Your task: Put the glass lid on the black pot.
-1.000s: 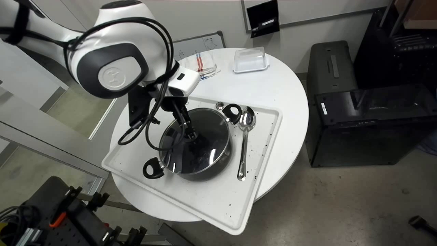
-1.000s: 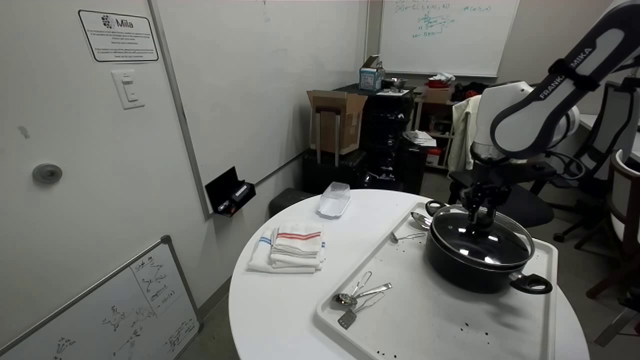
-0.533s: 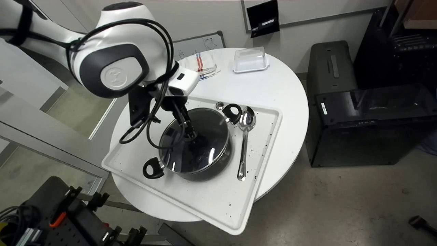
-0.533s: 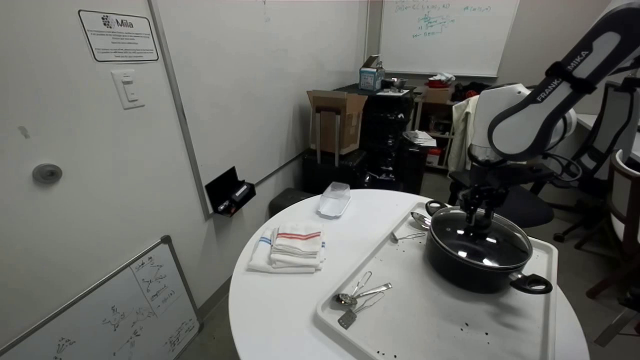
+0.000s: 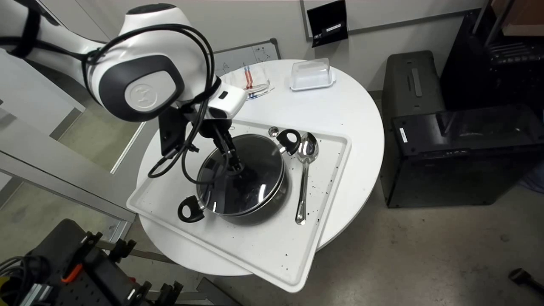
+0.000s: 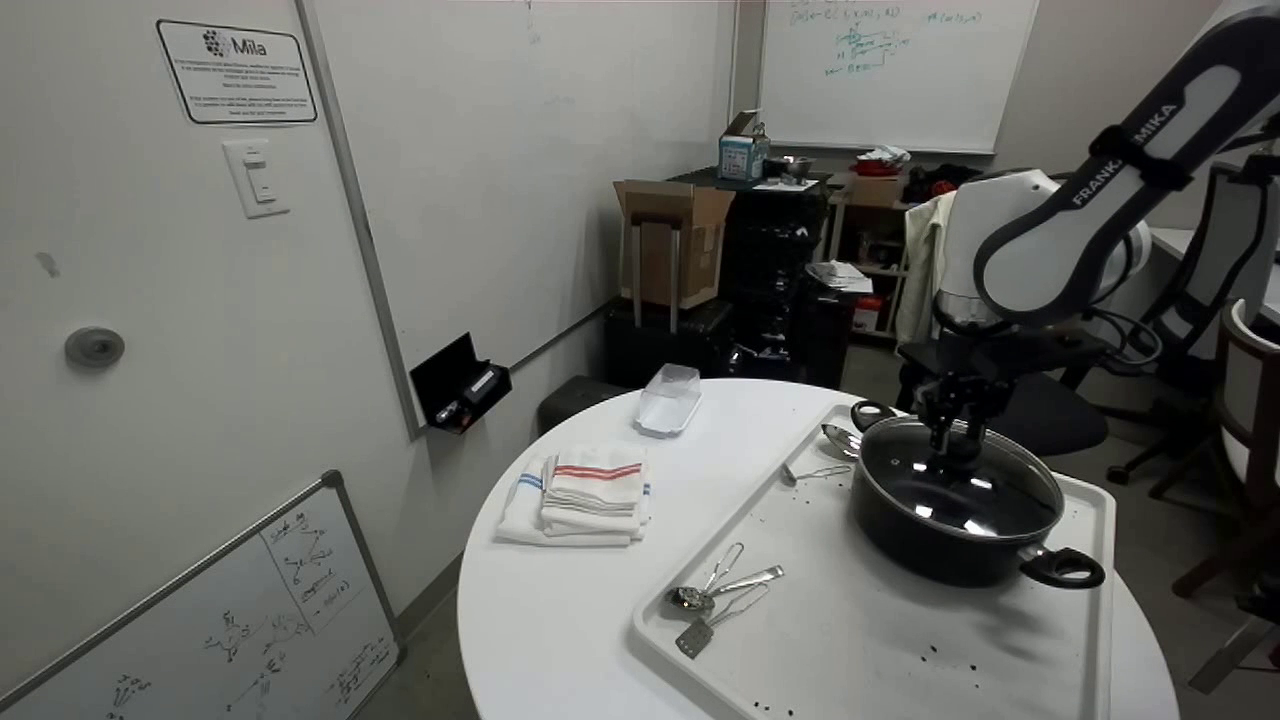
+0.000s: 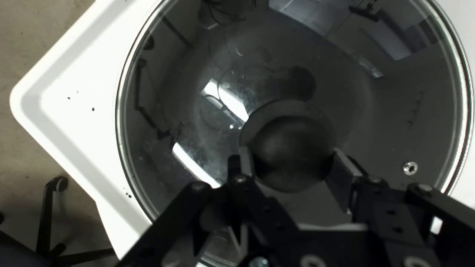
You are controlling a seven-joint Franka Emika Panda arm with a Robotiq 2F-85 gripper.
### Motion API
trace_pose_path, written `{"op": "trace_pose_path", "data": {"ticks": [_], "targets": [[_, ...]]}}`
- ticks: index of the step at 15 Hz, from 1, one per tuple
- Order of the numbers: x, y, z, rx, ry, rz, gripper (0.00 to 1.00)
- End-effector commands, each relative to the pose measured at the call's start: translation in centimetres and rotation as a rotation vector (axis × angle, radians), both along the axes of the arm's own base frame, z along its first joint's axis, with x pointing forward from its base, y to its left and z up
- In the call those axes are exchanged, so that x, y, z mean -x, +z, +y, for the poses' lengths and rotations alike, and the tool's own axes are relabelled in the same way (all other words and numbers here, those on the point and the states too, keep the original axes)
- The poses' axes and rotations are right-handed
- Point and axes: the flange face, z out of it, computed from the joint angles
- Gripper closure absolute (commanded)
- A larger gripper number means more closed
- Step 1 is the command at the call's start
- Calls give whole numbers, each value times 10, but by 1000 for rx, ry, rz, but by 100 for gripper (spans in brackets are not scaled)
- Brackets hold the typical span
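The glass lid [image 5: 248, 193] lies over the black pot [image 5: 272, 211], roughly level. In an exterior view a second rim shows along its right side, so it is slightly off-centre; I cannot tell if it touches all round. Lid [image 6: 990, 500] and pot [image 6: 930, 550] also show in an exterior view. My gripper [image 5: 236, 168] points down at the lid's middle. In the wrist view its fingers [image 7: 293, 163] press both sides of the dark knob of the lid [image 7: 371, 122]. The pot's interior is dark under the glass.
The pot stands on a white tray [image 5: 297, 263] on a round white table [image 5: 361, 127]. A large metal spoon [image 5: 303, 182] lies beside it. Small utensils [image 6: 705, 605] lie at a tray corner. Folded towels [image 6: 590, 495] and a clear-lidded box [image 6: 668, 405] stand on the table.
The gripper and lid have shifted slightly to the left together in both exterior views, and the lid is a touch lower over the pot. The pot has not moved.
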Motion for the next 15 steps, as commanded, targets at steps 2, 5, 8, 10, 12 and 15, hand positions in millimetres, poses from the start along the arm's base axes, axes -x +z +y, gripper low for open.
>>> {"op": "trace_pose_path", "data": {"ticks": [2,5,8,10,12,15], "targets": [[-4,3,3,1,-4,-10,75],[-4,1,3,5,-1,-12,75],[-3,-3,3,6,1,-12,75],[-3,-3,3,4,1,-12,75],[-3,-3,3,3,2,-13,75],[-3,-4,3,1,4,-12,75]]}}
